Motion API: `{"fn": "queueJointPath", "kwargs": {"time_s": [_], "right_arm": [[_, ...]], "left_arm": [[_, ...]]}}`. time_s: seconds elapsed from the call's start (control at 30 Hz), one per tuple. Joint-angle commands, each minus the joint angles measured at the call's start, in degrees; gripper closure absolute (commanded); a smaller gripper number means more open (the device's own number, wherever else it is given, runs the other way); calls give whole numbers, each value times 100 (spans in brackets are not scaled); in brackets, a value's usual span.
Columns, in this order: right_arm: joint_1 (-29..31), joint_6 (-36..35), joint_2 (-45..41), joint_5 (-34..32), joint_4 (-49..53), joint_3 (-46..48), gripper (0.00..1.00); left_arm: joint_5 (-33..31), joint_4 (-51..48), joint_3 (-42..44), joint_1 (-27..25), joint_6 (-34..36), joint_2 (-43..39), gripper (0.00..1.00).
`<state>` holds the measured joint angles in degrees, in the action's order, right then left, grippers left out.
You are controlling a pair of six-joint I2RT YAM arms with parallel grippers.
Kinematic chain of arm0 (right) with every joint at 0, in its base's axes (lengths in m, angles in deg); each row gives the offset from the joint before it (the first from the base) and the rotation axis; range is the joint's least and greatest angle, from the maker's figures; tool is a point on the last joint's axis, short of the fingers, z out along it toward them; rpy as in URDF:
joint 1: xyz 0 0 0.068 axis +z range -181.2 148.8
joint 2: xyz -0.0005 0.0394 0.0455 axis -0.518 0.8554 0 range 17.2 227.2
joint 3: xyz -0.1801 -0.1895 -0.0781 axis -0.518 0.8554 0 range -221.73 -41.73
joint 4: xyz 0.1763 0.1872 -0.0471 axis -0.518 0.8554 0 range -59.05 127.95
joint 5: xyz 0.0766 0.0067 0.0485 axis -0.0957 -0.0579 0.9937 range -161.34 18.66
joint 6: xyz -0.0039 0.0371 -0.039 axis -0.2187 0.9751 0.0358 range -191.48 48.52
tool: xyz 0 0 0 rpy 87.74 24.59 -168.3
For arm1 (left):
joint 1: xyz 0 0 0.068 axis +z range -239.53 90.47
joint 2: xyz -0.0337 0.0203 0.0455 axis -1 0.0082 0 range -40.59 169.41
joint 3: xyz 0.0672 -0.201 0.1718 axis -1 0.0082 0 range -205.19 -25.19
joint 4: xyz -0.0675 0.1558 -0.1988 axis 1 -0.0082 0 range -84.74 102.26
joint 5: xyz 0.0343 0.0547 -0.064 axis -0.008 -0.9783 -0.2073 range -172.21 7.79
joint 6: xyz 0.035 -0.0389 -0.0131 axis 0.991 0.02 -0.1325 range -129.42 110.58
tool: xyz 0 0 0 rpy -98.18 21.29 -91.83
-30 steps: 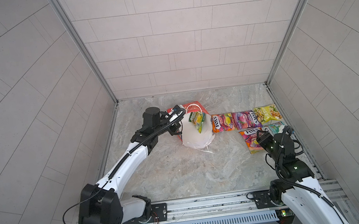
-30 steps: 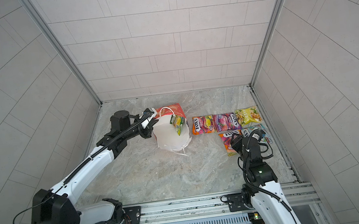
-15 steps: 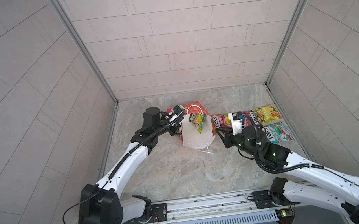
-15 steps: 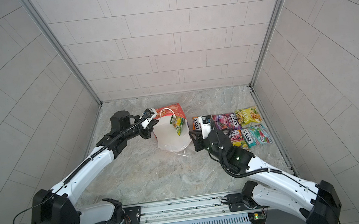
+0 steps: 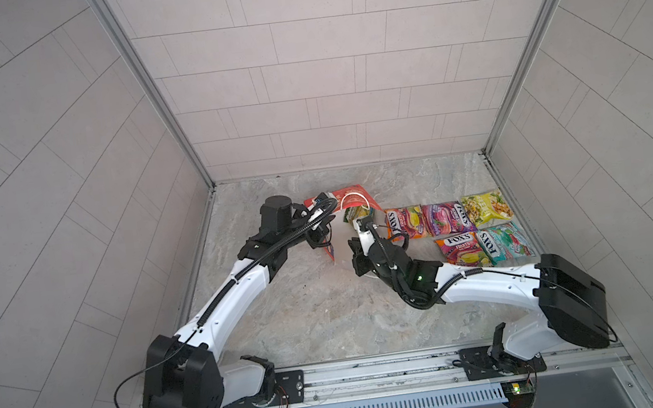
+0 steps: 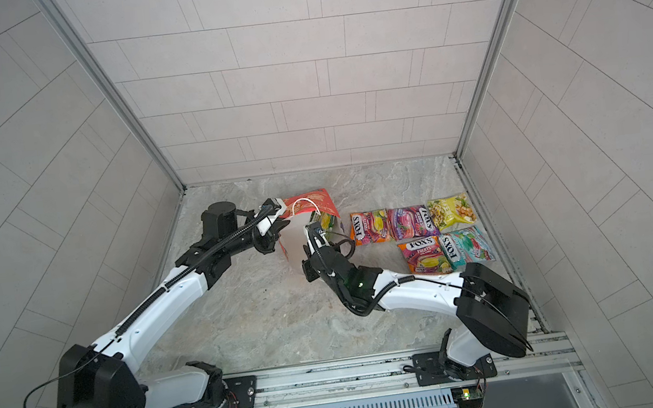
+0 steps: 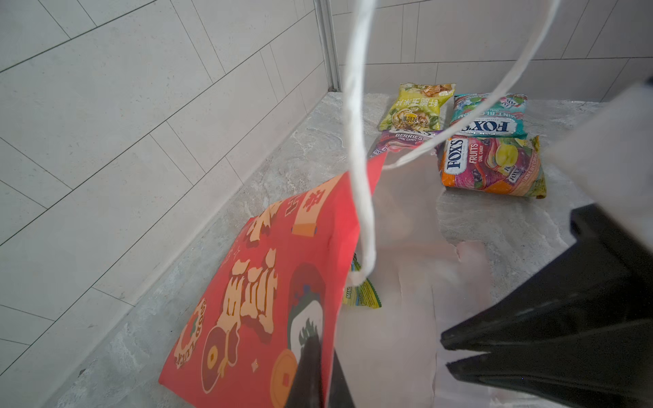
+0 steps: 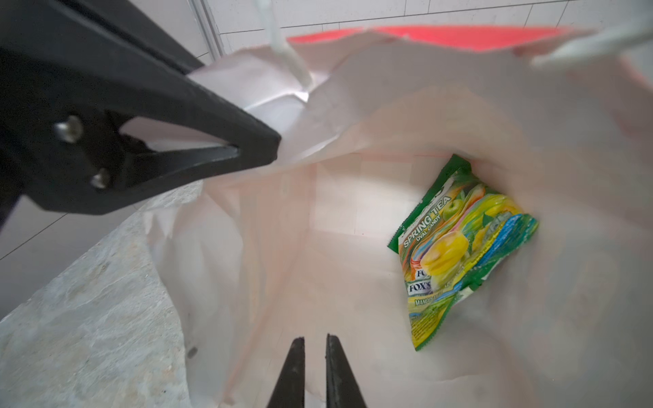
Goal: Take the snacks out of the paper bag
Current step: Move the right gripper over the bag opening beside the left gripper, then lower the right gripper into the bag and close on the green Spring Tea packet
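Red paper bag (image 7: 282, 265) | left claw (image 8: 270, 148) pinching rim | right claw (image 8: 312, 344) narrow, empty | glossy green packet (image 8: 459, 247) inside

Top views high overhead, facing down on whole table (image 5: 329, 317), wrist views close, both on paper bag (image 7: 279, 226)

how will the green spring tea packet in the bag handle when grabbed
The green packet looks glossy, so probably slippery. Its film is crinkled and puffy, likely light and floppy. Resting against the paper bag wall, it may slide when nudged.
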<state>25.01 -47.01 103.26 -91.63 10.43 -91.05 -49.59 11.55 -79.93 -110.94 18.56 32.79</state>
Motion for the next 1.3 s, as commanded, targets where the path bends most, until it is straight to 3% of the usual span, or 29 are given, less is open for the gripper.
{"fn": "queueJointPath", "kwargs": {"time_s": [0.0,0.17,0.37,0.67,0.93,1.27], "right_arm": [[4,-33,385,-391,-315,-166,88],[-22,164,919,-634,-582,-172,87],[-241,687,1420,-670,-395,-317,75],[-678,1202,1649,-846,-94,-581,36],[-922,1981,2175,-1036,337,-1028,30],[-1114,2441,2666,-1032,188,-1268,28]], "left_arm": [[202,71,-181,-39,-21,-108,100],[217,63,-196,-38,-57,-105,100],[178,66,-170,-39,-46,-151,100],[279,83,-160,-47,-39,-176,100],[421,83,-129,-48,5,-213,100],[506,113,-108,-54,40,-217,100]]}}
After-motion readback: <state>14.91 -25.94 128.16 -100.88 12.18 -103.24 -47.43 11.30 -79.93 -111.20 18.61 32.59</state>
